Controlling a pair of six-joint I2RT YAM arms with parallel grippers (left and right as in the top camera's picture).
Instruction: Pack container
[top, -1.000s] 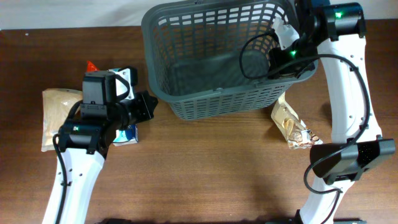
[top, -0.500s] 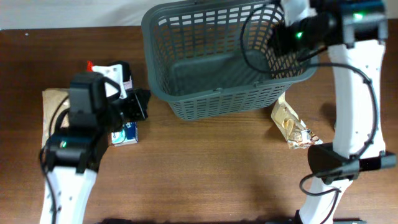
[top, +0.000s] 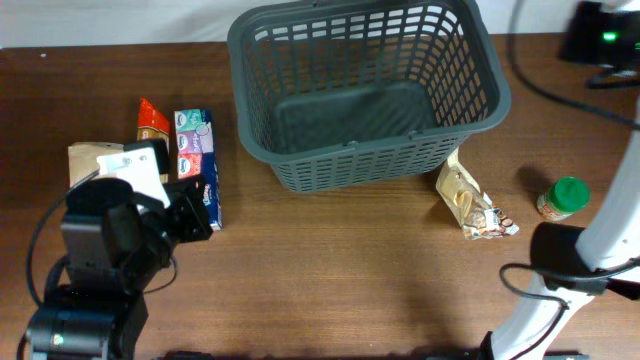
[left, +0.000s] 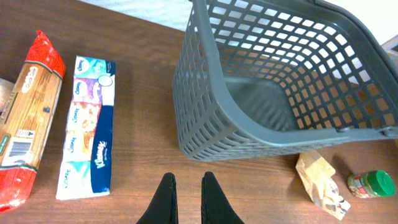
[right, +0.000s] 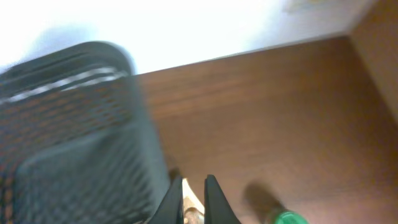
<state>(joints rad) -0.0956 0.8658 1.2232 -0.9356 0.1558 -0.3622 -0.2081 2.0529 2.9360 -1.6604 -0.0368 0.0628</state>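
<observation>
The container (top: 365, 90) is a large dark grey lattice basket at the back middle of the table, and it holds nothing. It also fills the upper right of the left wrist view as the container (left: 280, 81), and shows blurred at the left of the right wrist view as the container (right: 74, 130). My left gripper (top: 196, 212) hovers at the near left beside a tissue pack (top: 195, 165). Seen from its own wrist, the left gripper (left: 186, 199) is shut and empty above bare wood. My right gripper (right: 193, 200) is shut and empty, high beyond the basket's right end.
A red pasta packet (top: 152, 120) and a beige bag (top: 92, 160) lie left of the tissue pack. A snack bag (top: 468, 200) lies just in front of the basket's right corner. A green-lidded jar (top: 560, 197) stands to its right.
My left arm has drawn back toward the near-left edge, uncovering the tissue pack. My right arm has left the basket's right rim for the far right, and the jar now shows.
</observation>
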